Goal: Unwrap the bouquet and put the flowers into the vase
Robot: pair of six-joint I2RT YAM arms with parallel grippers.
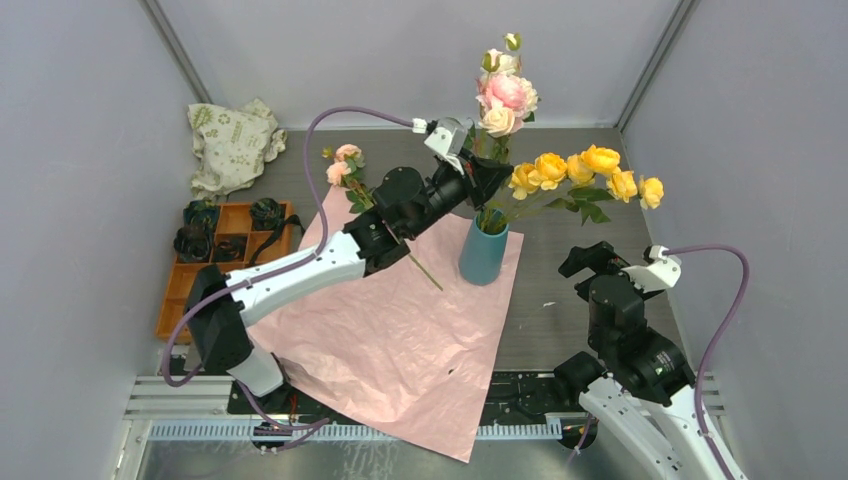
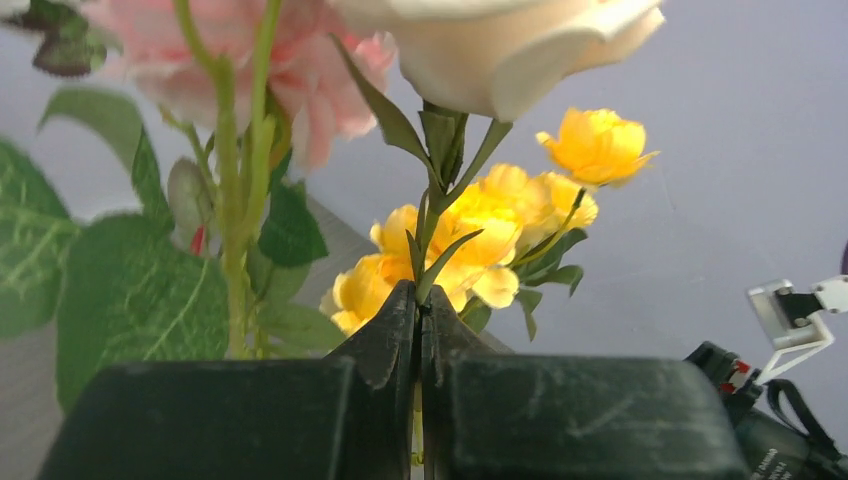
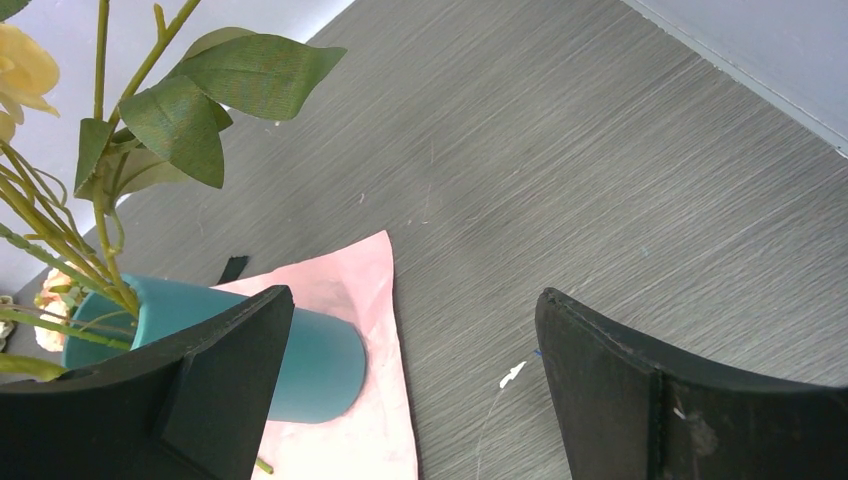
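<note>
The teal vase (image 1: 483, 252) stands on the spread pink wrapping paper (image 1: 400, 340). A spray of yellow flowers (image 1: 585, 170) sits in it and leans right. My left gripper (image 1: 487, 178) hovers just above the vase mouth, shut on the thin green stem (image 2: 428, 262) of a cream rose beside a pink and white spray (image 1: 505, 95) that stands upright over the vase. One more pink flower (image 1: 343, 165) lies at the paper's far left corner. My right gripper (image 1: 590, 262) is open and holds nothing, above the table right of the vase (image 3: 310, 360); its wrist view shows the paper's corner (image 3: 355, 285).
A beige printed cloth bag (image 1: 232, 145) lies at the back left. In front of it is an orange compartmented tray (image 1: 215, 255) with dark rosettes. A small white scrap (image 1: 548, 303) lies on the grey table. Grey walls close in on three sides.
</note>
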